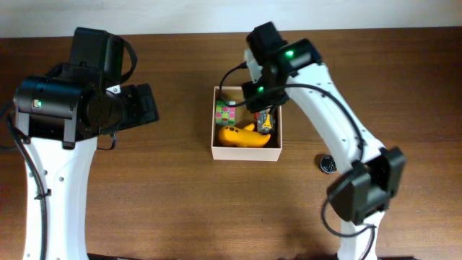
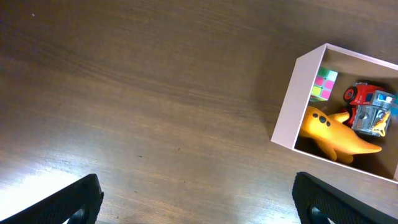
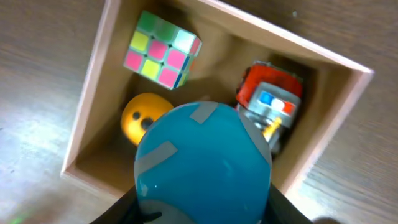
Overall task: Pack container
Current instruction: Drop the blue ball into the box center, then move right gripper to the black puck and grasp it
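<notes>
The container [image 1: 245, 152] is a square box with white walls at the table's middle; it also shows in the left wrist view [image 2: 292, 109] and the right wrist view [image 3: 87, 106]. Inside lie a colourful puzzle cube [image 3: 163, 50], a yellow toy [image 1: 242, 136] and a red and silver toy vehicle [image 3: 268, 98]. My right gripper [image 1: 261, 101] is over the box, shut on a blue and grey ball [image 3: 204, 163] held above the toys. My left gripper [image 2: 198, 202] is open and empty over bare table left of the box.
A small dark round object [image 1: 328, 165] lies on the wood to the right of the box. The brown wooden table [image 1: 173, 195] extends all round. The table's far edge meets a pale wall at the top.
</notes>
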